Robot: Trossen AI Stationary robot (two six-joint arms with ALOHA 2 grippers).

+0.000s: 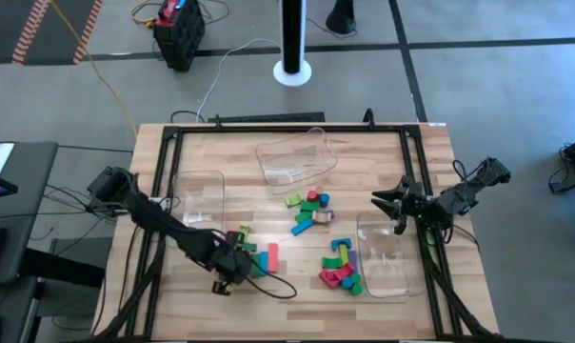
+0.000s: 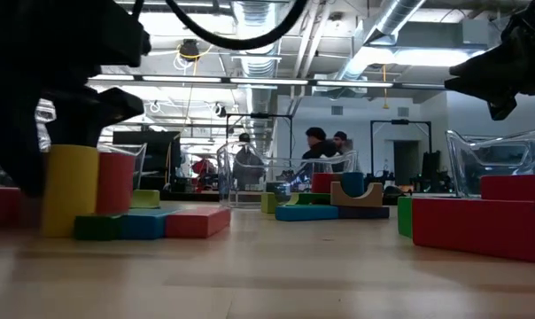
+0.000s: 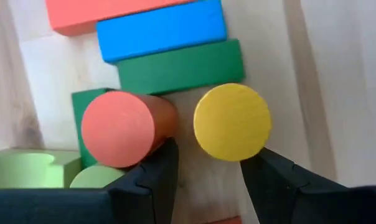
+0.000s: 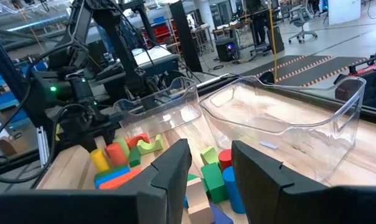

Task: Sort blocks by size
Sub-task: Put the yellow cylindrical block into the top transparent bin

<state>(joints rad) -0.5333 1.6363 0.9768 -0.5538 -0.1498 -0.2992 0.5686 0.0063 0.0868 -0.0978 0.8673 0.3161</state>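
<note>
1. The left gripper (image 3: 203, 171) is held low over the near-left cluster of blocks; its fingers are parted and straddle an upright yellow cylinder (image 3: 232, 122), though contact with the sides cannot be told.
2. Just beside that cylinder stands a red cylinder (image 3: 121, 128), outside the fingers — beyond both lie a green bar (image 3: 182, 66), a blue bar (image 3: 160, 28) and a red bar (image 3: 107, 12), stacked side by side flat on the table (image 1: 287, 286).
3. The right gripper (image 1: 381, 203) hovers above the table's right side, near a clear bin (image 1: 387, 257); its fingers are seen partly open, with nothing between them.
4. Further blocks are scattered in two groups — one at mid-table (image 1: 311, 211), one near the right bin (image 1: 340, 269).
5. Two more clear bins are seen: one at the far middle (image 1: 292, 157), one at the left (image 1: 200, 198).
</note>
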